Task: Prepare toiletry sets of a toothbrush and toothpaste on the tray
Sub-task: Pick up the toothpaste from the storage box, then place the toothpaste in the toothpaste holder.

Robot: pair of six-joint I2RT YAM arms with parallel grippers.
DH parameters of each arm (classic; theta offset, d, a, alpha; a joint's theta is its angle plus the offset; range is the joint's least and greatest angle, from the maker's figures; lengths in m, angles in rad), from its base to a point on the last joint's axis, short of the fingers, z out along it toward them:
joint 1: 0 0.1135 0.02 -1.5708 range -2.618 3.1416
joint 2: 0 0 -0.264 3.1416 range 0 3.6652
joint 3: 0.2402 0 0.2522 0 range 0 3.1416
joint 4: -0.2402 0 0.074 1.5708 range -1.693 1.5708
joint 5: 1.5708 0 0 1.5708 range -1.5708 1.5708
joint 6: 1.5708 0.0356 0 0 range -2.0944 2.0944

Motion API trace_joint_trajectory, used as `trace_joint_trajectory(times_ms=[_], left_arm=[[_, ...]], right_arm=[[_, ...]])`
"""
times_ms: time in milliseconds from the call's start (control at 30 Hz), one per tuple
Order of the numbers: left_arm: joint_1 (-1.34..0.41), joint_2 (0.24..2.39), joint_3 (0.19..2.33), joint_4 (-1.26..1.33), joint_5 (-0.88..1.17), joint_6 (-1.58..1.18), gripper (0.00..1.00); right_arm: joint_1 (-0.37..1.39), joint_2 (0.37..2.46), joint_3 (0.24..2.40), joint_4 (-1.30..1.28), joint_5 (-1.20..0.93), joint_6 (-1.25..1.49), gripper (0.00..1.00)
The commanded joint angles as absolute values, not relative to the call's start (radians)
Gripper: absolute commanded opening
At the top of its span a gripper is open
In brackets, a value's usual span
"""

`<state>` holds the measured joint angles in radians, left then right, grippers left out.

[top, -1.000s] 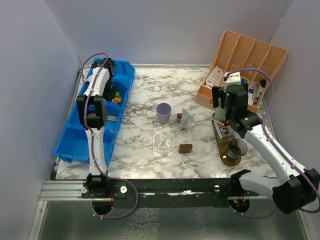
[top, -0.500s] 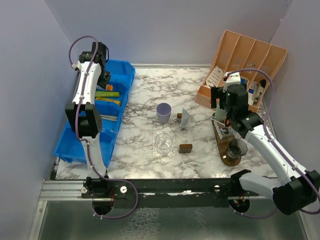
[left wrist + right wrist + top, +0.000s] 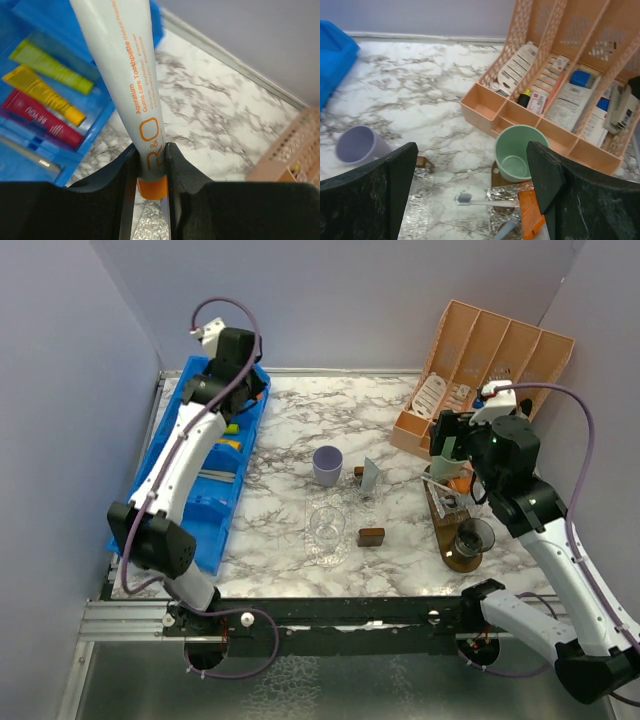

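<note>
My left gripper [image 3: 150,152] is shut on a white toothpaste tube [image 3: 131,85] with orange lettering and an orange cap, held above the far end of the blue bin; in the top view the gripper [image 3: 240,392] is there too. My right gripper [image 3: 472,157] is open and empty above the far end of the wooden tray [image 3: 447,530]. A mint green cup [image 3: 519,159] stands on the tray. A toothbrush [image 3: 487,201] and an orange tube [image 3: 530,216] lie by it on foil. A smoky dark cup [image 3: 474,537] stands on the tray. A lilac cup [image 3: 327,465] and a clear cup [image 3: 326,525] stand mid-table.
The blue bin [image 3: 160,505] at the left holds green [image 3: 55,67], yellow [image 3: 42,92] and red [image 3: 35,117] tubes. A peach organizer [image 3: 500,350] with boxes and leaflets stands at the back right. A small brown block [image 3: 371,535] lies near the clear cup.
My left arm has risen up out of the bin with the tube in its grip. My right arm has drawn back to the right and higher.
</note>
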<state>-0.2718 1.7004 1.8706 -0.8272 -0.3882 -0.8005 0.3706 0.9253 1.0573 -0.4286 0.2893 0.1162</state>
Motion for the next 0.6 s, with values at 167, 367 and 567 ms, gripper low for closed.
trace_joint_trajectory(times_ms=[167,367,567], left_arm=[[-0.628,1.113,1.097,0.085,-0.306,-0.348,0.0],[-0.673,0.854,0.8,0.245,-0.014,-0.21,0.0],[-0.673,0.824,0.76,0.233,0.366,0.005,0.0]], right_arm=[[0.363,0.748,1.002,-0.448,-0.081,0.282,0.9],[0.363,0.669,0.934,-0.459,-0.4,0.259,0.9],[0.364,0.766,0.944,-0.483,-0.66,0.242,0.89]])
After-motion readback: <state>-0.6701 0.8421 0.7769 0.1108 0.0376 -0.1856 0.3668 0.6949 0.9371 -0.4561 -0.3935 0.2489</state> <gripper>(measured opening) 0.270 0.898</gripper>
